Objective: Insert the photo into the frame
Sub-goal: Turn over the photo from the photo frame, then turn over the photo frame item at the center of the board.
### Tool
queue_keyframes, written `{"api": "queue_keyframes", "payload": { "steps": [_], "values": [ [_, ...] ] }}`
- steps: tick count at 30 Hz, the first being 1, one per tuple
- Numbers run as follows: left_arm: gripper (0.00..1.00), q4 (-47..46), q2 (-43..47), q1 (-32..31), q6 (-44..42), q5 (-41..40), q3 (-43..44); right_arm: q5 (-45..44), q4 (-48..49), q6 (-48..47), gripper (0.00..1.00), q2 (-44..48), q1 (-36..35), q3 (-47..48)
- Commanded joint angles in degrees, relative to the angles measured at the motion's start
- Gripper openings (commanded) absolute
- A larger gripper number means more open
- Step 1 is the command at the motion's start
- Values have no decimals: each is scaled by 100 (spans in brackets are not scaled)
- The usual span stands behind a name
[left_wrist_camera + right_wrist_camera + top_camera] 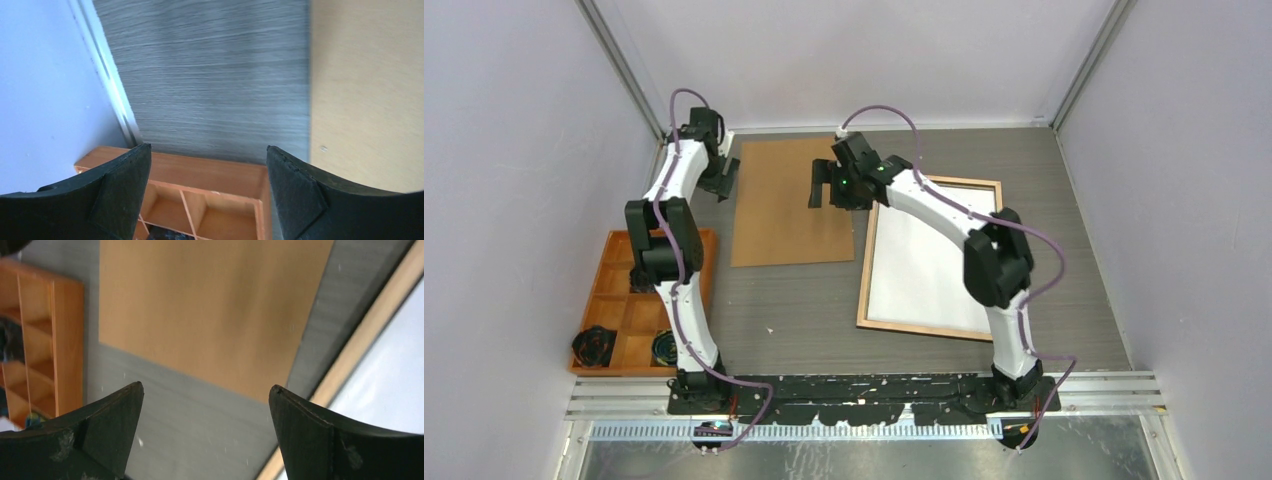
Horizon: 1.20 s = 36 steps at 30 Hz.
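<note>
Right gripper [205, 390]: fingers spread wide, nothing between them. It hangs over the right margin of the brown backing board [789, 205]. Just to its right, across a strip of table [804, 300], lies the frame [921, 330], wood-coloured back up, long axis near-to-far, with a white sheet [924, 260] inside the rails. The photo's printed face shows nowhere; the sheet may be its back, cannot tell. Left gripper [207, 147], spread and empty, is at the board's far-left corner, well apart from the frame. The right arm is nearer.

frame [924, 331] near-right corner hidden behind right arm [997, 262]; dark items [594, 345] in tray [637, 316] too small to identify
</note>
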<state>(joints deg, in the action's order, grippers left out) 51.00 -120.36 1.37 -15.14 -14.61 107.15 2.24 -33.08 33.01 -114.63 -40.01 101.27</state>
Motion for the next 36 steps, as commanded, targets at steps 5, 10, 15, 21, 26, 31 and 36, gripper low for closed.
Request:
{"api": "queue_keyframes", "payload": {
  "steps": [5,10,15,21,26,31,36],
  "values": [
    [84,53,-745,189,135,-241,380,-524,246,474,99,-1578,424,1231],
    [81,50,-1001,180,229,5,455,-434,306,659,99,-2007,528,1467],
    [80,87,-1104,90,348,415,430,-451,530,880,99,-2055,547,1216],
    [79,215,-1214,-84,469,996,370,-304,827,1246,99,-2111,554,929],
    [77,347,-1353,-329,449,1294,322,340,1438,1739,98,-2035,547,533],
    [74,436,-1423,-339,390,1437,279,1059,2400,2390,96,-1679,540,51],
    [73,442,-1388,-364,324,1665,218,1632,3882,3307,92,-1031,502,-677]
  ]
}}
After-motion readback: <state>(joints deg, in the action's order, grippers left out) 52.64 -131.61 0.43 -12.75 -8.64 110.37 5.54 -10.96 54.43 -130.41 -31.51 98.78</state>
